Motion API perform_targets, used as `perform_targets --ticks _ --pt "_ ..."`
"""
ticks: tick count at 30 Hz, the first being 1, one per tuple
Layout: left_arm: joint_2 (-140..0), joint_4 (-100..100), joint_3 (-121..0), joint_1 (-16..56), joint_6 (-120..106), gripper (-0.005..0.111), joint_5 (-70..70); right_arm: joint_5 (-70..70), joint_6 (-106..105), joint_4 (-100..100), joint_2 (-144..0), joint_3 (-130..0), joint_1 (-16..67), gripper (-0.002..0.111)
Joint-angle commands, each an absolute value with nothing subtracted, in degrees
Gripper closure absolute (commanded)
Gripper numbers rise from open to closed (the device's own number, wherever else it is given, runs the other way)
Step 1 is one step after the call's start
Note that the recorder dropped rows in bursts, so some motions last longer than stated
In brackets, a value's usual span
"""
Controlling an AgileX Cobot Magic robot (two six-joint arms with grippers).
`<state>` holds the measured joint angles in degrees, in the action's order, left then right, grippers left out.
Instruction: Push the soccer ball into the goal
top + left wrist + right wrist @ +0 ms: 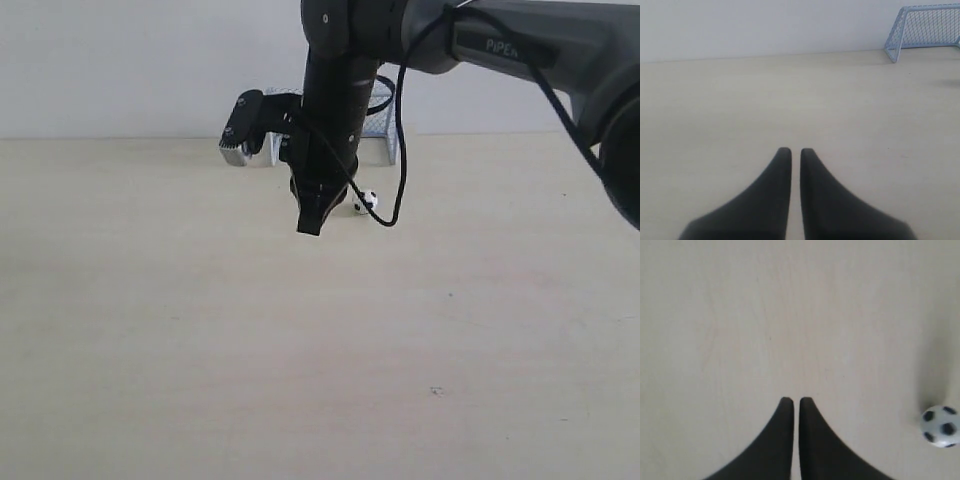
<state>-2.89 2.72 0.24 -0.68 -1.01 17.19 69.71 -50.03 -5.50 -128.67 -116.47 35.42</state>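
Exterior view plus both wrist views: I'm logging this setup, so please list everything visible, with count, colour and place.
table: one, pale wood, underneath everything
wall: one, off-white, behind table
goal: one, pale blue with mesh, far table edge by wall
soccer ball: one, white with black patches, on table before goal
cable: one, black, hanging from right arm
right gripper: one, black, jaws nearly together, empty, beside ball
left gripper: one, black, jaws nearly together, empty, over bare table

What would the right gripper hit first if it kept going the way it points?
Probably bare table: the right gripper aims past the soccer ball, which lies off to one side.
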Motion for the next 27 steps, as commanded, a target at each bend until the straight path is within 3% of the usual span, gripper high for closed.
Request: perform_targets --ticks 1,27 --pt "-2.7 2.3 0.0 -1.0 -0.5 0.100 16.5 70.0 -48.7 -5.6 -125.8 -116.7 35.6 0.108" --pt "-2.7 2.3 0.0 -1.0 -0.5 0.100 16.5 70.0 -46.6 -4.0 -110.7 -103.3 34.3 0.108"
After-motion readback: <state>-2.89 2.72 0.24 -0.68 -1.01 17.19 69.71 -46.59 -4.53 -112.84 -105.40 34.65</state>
